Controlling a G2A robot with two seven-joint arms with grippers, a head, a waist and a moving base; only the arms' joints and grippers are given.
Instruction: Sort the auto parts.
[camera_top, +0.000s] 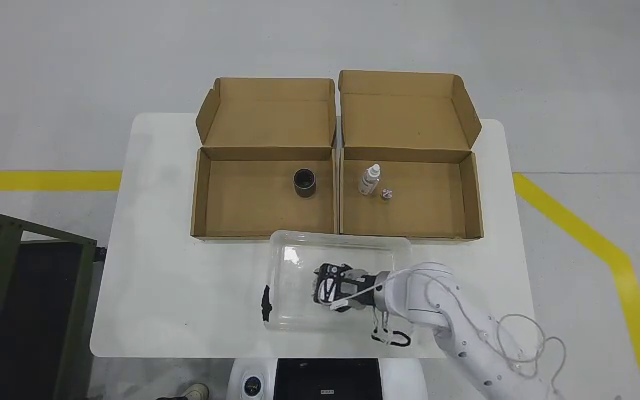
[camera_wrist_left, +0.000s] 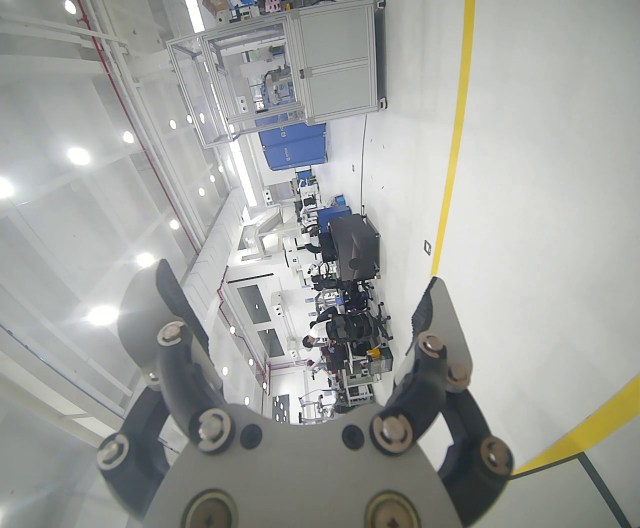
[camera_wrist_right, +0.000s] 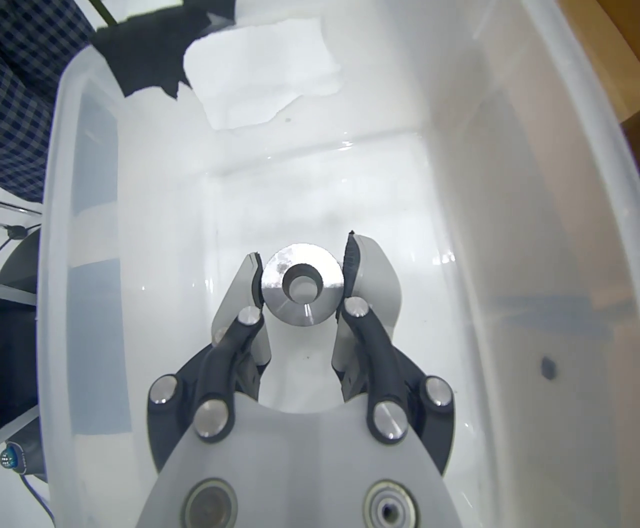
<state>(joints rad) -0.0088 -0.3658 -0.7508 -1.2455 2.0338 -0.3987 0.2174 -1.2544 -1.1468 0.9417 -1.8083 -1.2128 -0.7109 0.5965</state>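
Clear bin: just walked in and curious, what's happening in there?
The right pincer is down inside the clear bin, shut on a silver metal ring. The left pincer is open and holds nothing. Behind the bin, one cardboard box holds a dark cylinder; the other box holds a small white bottle and a small round part.

Bright, even; ceiling lamps (camera_wrist_left: 79, 156) flare white.

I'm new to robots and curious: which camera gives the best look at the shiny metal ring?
The right wrist view: the metal ring sits large between the jaws of the right gripper, hole visible, inside the clear bin. In the top view it is too small to make out; the left wrist view faces the room.
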